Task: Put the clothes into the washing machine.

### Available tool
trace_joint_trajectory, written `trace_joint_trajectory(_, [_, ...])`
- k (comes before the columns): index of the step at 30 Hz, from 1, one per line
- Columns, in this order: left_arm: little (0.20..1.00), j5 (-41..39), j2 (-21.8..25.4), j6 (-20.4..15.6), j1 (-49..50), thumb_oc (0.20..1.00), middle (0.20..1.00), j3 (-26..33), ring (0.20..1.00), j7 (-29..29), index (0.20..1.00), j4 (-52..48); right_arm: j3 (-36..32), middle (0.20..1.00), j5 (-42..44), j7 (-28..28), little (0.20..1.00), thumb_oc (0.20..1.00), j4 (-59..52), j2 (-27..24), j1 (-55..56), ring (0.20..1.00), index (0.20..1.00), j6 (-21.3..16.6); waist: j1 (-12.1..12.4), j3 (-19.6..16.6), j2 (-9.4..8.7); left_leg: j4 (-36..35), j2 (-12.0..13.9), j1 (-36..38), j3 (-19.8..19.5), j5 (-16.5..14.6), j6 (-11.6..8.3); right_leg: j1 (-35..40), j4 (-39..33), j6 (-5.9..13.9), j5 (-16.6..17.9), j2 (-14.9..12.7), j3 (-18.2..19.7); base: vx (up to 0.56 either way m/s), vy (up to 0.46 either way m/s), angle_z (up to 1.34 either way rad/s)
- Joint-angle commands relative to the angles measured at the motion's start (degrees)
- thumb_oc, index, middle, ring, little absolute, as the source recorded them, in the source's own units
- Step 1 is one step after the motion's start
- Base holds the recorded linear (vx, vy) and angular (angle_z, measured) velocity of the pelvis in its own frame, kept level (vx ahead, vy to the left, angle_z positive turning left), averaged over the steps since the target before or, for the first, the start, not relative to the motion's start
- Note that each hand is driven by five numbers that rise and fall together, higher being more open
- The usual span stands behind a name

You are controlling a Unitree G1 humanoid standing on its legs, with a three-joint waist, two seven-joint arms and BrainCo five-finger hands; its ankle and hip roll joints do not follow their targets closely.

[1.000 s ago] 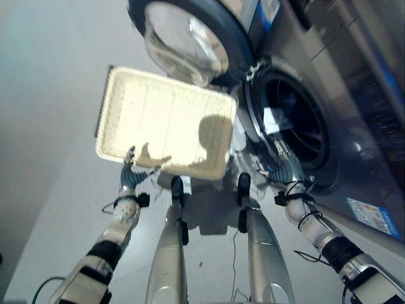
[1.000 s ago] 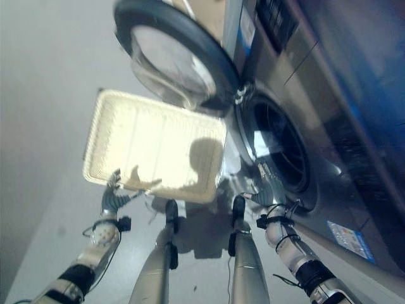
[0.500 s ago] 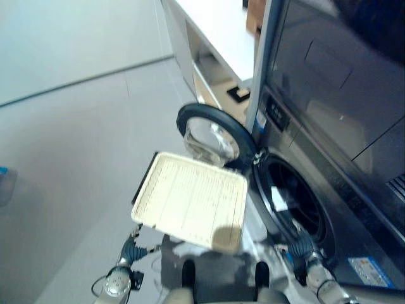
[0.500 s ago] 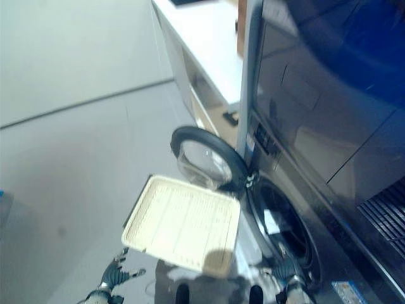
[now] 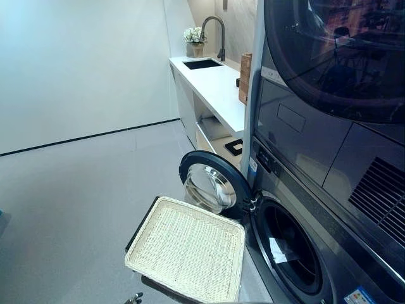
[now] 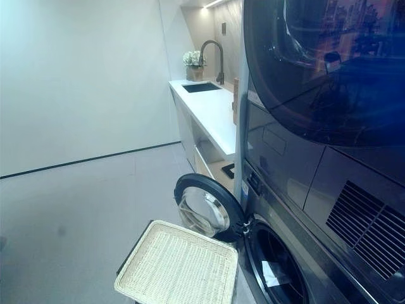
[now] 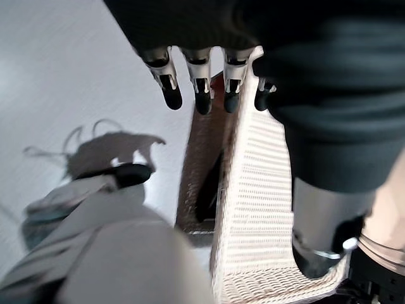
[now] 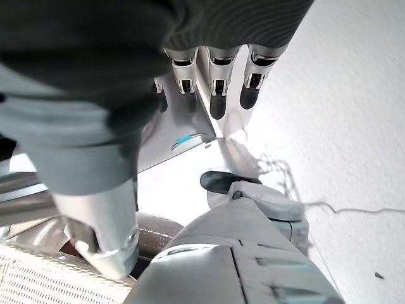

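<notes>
1. The washer stands at 4 o'clock in the left eye view, under a second dark-fronted machine stacked on top of it.
2. Its round door hangs swung open toward 9 o'clock of the drum opening, hinged at the opening's upper left edge.
3. Something pale lies inside the drum, just behind the opening; I cannot tell whether it is clothing.
4. A white wicker basket sits on a dark stand at 6 o'clock, just below the open door and beside the washer front. Its inside looks bare, with no cloth visible in it.
5. The left hand hangs with its fingers straight and spread, holding nothing; past them shows the basket's rim.
6. The right hand likewise has straight, relaxed fingers, empty, over the pale floor.
7. At 12 o'clock a white counter runs back along the wall, with a dark sink, a curved tap and a small pot of flowers at its far end.
</notes>
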Motion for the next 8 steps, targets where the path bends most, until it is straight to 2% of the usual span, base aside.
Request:
trace_joint_trajectory(1, [1.0, -0.3, 0.7, 0.3, -4.3, 1.0, 1.0, 2.2, 1.0, -2.6, 1.0, 1.9, -2.8, 1.0, 1.9, 1.6, 1.0, 1.0, 4.1, 0.3, -4.3, 1.0, 1.0, 1.2, 0.9, 2.7, -1.42, 0.4, -2.4, 2.9, 3.5, -3.0, 1.65, 1.4, 1.7, 1.31, -1.1, -1.4, 0.5, 0.06, 0.0, -0.02])
trace_joint_trajectory(8, [1.0, 1.0, 1.0, 0.6, -4.7, 1.0, 1.0, 1.1, 1.0, -2.2, 1.0, 2.2, -3.3, 1.0, 0.7, 2.7, 1.0, 1.0, 5.3, -0.2, -4.5, 1.0, 1.0, 1.5, 0.6, 2.6, -1.43, 0.4, -2.1, 3.5, 3.5, -3.5, 2.11, 1.6, 1.6, 1.37, -1.0, -1.5, 1.6, 0.02, -0.002, -0.05])
